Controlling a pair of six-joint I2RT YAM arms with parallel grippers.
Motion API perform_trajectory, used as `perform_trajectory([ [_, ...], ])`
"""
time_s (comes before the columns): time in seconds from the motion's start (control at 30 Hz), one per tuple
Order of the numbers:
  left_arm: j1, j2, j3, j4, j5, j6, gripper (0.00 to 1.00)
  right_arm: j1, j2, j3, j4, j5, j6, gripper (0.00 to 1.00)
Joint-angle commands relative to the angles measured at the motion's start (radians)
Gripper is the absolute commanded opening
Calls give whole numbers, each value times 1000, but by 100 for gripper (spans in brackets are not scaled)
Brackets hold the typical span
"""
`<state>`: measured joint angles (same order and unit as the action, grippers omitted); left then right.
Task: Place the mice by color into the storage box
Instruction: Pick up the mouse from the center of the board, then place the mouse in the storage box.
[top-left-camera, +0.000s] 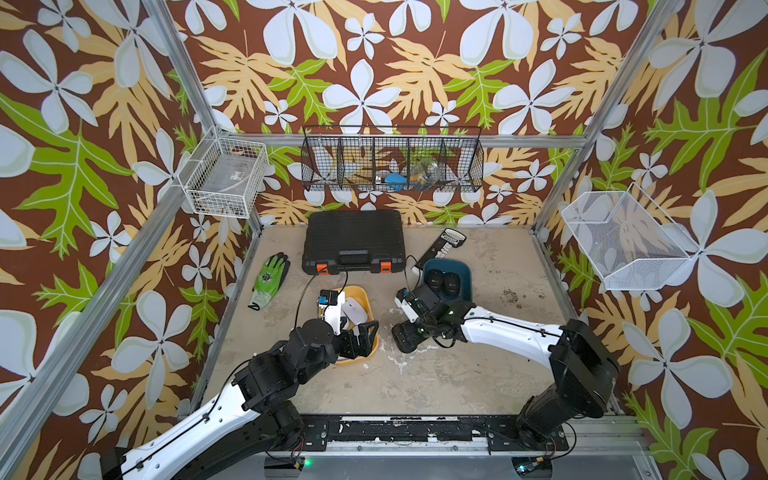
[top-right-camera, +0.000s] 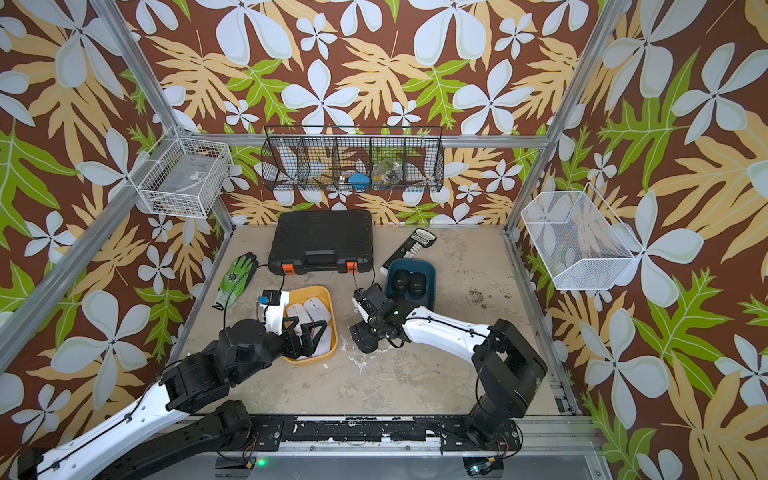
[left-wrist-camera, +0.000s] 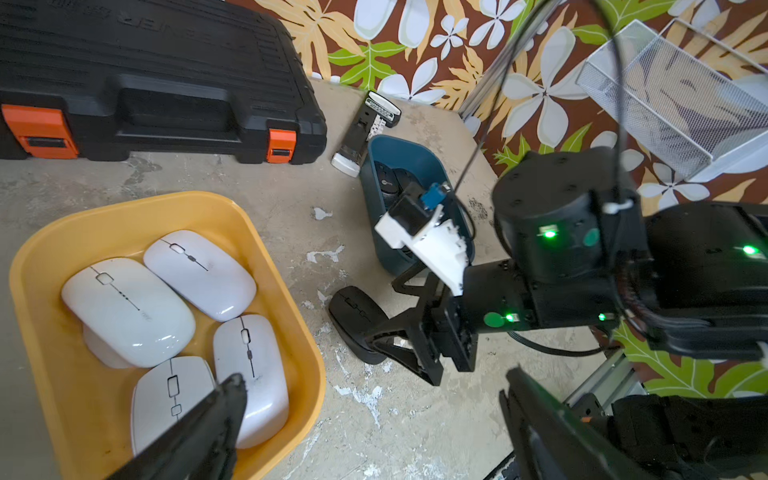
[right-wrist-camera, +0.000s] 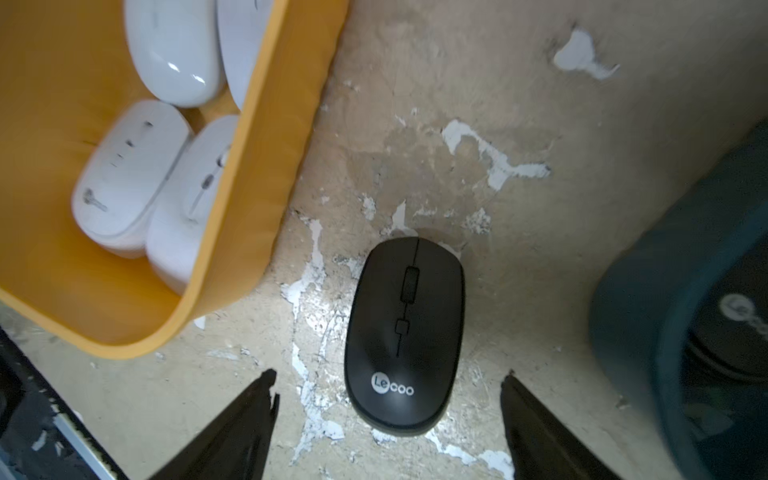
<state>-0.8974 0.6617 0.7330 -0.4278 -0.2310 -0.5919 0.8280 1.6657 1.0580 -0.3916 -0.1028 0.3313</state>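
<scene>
- The right end effector (right-wrist-camera: 390, 376) stood open astride a black mouse (right-wrist-camera: 405, 332) on the counter (right-wrist-camera: 540, 249), likely to grasp it.
- The left end effector (left-wrist-camera: 374, 376) hung open, empty, over five white mice (left-wrist-camera: 129, 309) sorted into the yellow tub (left-wrist-camera: 124, 203).

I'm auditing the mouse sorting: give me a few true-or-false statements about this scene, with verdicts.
1. Five glossy white mice lie in the yellow plastic tub. True.
2. The matte black mouse near the right gripper lies inside the yellow tub. False: it lies on the bare tabletop beside that tub.
3. The right gripper is shut on that mouse. False: its jaws stand open on either side of it.
4. The black plastic tool case with orange latches is closed. True.
5. The dark blue tub holds black mice. True.
</scene>
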Motion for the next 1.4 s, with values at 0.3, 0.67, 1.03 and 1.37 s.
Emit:
perform_trajectory([
  [0.3, 2, -14, 5, 47, 60, 92, 100, 0, 180, 89, -64, 77, -43, 86],
  [0.67, 1, -21, 8, 34, 87, 148, 100, 1, 214, 112, -65, 72, -14, 57],
  [1.03, 1, -15, 14, 85, 114, 185, 100, -29, 3, 215, -149, 102, 52, 53],
  [1.37, 1, 18, 37, 103, 124, 190, 100, -356, -13, 196, -146, 77, 154, 48],
])
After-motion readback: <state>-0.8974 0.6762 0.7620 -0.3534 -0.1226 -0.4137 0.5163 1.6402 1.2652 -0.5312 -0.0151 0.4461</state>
